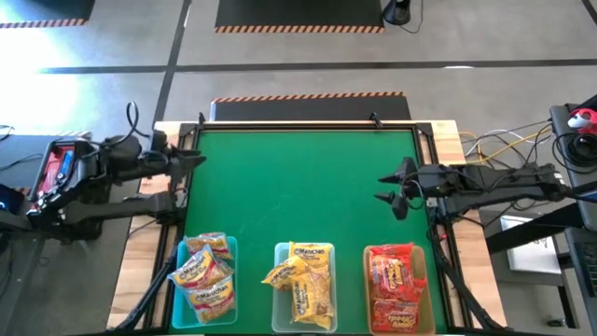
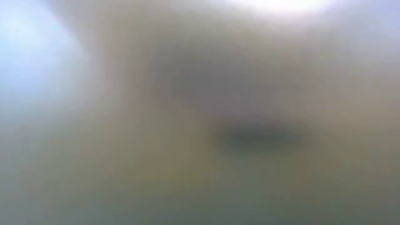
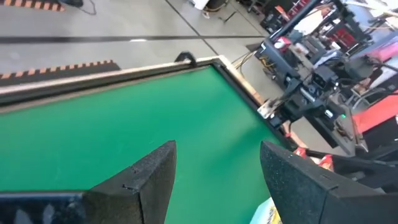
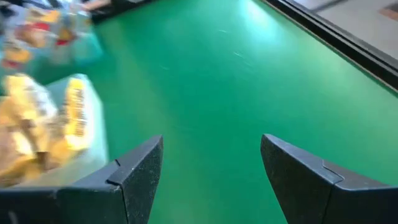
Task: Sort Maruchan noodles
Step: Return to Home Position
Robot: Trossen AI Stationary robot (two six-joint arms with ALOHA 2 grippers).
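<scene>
The Maruchan noodles lie sorted in three translucent bins along the table's near edge. Orange-yellow packets fill the left bin, yellow packets the middle bin and red packets the right bin. My left gripper is drawn back at the table's left edge, open over the green mat, nothing between its fingers. My right gripper hovers open near the right edge, far of the red bin, also with nothing between its fingers. The right wrist view shows the yellow packets off to one side.
The green mat lies bare between the arms and the bins. A black frame runs along the far edge. Cables and equipment crowd the right side beyond the table. The low view is a blur and shows nothing usable.
</scene>
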